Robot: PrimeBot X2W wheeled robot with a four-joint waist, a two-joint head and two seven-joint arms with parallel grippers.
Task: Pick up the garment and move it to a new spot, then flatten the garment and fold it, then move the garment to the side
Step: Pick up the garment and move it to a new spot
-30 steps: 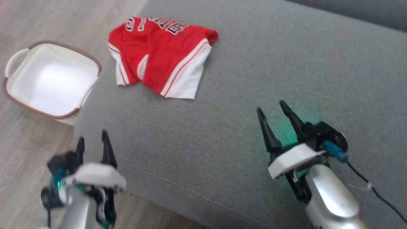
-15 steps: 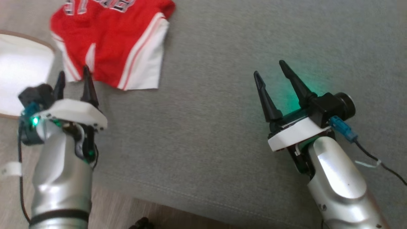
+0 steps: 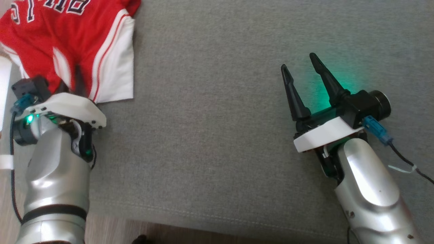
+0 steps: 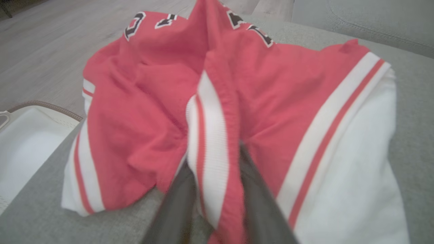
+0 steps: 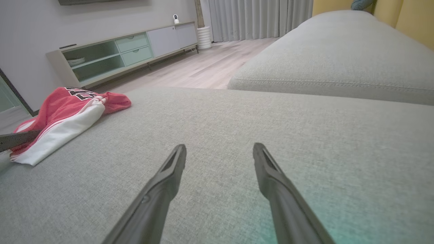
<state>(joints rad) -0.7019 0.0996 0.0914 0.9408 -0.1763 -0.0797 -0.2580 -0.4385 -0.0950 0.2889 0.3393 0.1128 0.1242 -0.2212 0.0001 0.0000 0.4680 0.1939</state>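
A red garment with white stripes and black lettering lies crumpled at the far left of the grey sofa cushion. My left gripper is at its near hem. In the left wrist view the left gripper has its two dark fingers on either side of a raised fold of the garment, pinching the white-striped ridge between them. My right gripper hovers open over bare cushion at the right, far from the garment. The right wrist view shows the right gripper with nothing between its fingers and the garment far to the left.
A white basket with a brown rim stands on the wooden floor left of the cushion. The cushion's front edge runs along the bottom. A second grey cushion rises beyond, and a low cabinet stands by the wall.
The head camera has swung, so the whole picture shifted. My left gripper reached forward from the cushion's edge to the garment and narrowed its fingers on a fold. The right gripper stayed open.
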